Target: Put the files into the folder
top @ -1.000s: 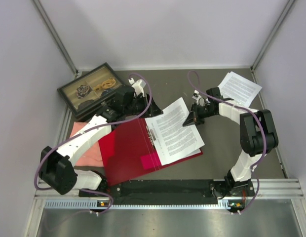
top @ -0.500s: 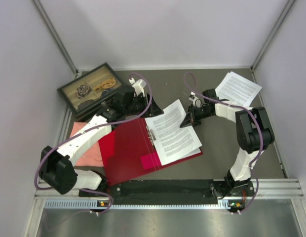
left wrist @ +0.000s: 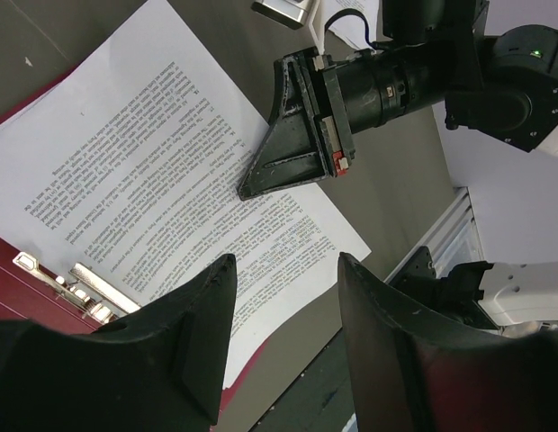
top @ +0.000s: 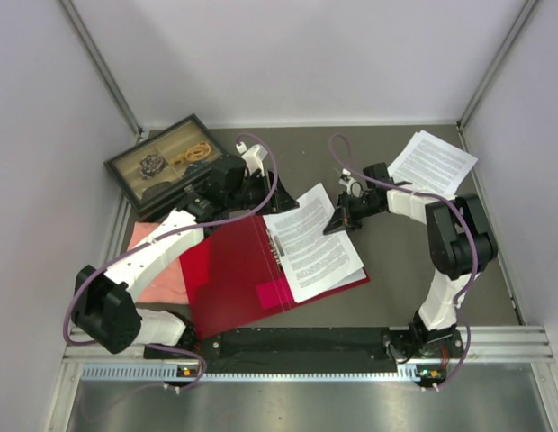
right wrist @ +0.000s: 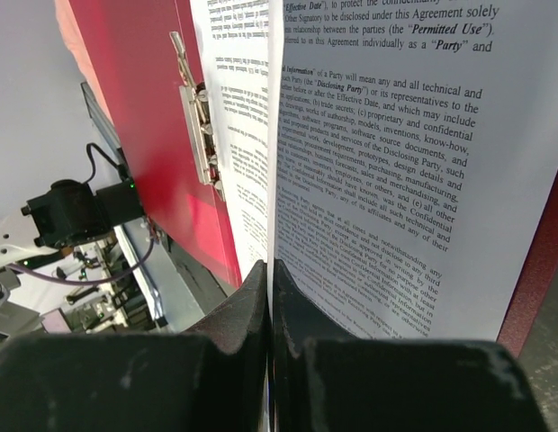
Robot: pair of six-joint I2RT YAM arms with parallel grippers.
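Observation:
The red folder [top: 229,270] lies open on the table, its metal clip [right wrist: 193,117] along the spine. Printed files [top: 310,238] rest on its right half. My right gripper [right wrist: 270,265] is shut on the right edge of the top sheet [right wrist: 387,162], which stands lifted above a lower sheet [right wrist: 238,108]. In the top view that right gripper [top: 336,225] sits at the sheets' right edge. My left gripper [left wrist: 286,263] hangs open above the sheets with nothing between its fingers, near the folder's far edge [top: 277,205]. One more printed sheet [top: 432,164] lies at the back right.
A black compartment box [top: 166,162] with small items stands at the back left. A salmon-pink cloth [top: 157,274] lies under the folder's left side. Walls close in on three sides, and a metal rail [top: 306,346] runs along the front.
My right gripper has moved left with the sheet in it, drawing the sheet further over the folder. The left arm has stayed where it was.

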